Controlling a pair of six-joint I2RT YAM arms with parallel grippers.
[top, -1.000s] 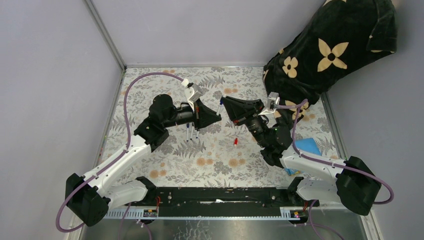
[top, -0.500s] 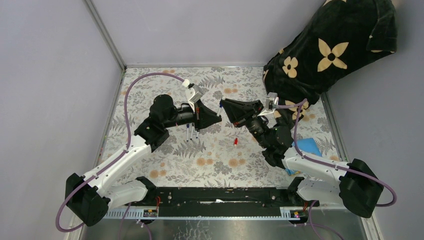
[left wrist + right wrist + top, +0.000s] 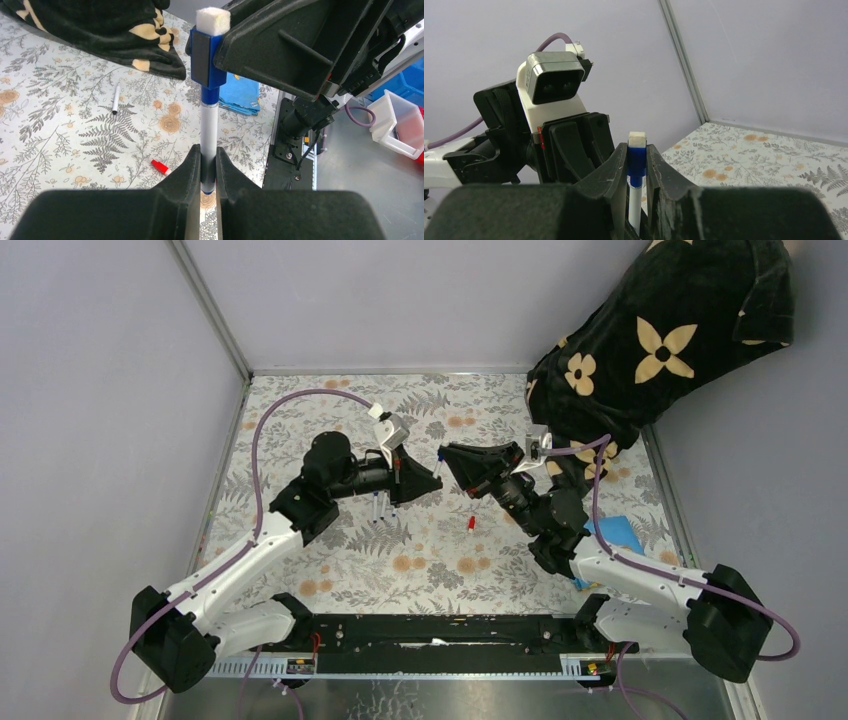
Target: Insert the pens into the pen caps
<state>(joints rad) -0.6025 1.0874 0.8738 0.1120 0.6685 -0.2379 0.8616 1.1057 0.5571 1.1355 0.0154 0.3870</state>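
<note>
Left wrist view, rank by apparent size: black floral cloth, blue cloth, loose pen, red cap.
1. black floral cloth
2. blue cloth
3. loose pen and red cap: look alike; cap is nearer, so unranked.

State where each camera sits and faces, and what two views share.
Top external: above, behind the bases, down on the table; left arm, right arm show.
Left wrist: on its wrist, faces the right arm; left hand clamps the pen.
Right wrist: on its wrist, faces the left arm; right hand grips the blue cap.
Wrist views share that pen.
</note>
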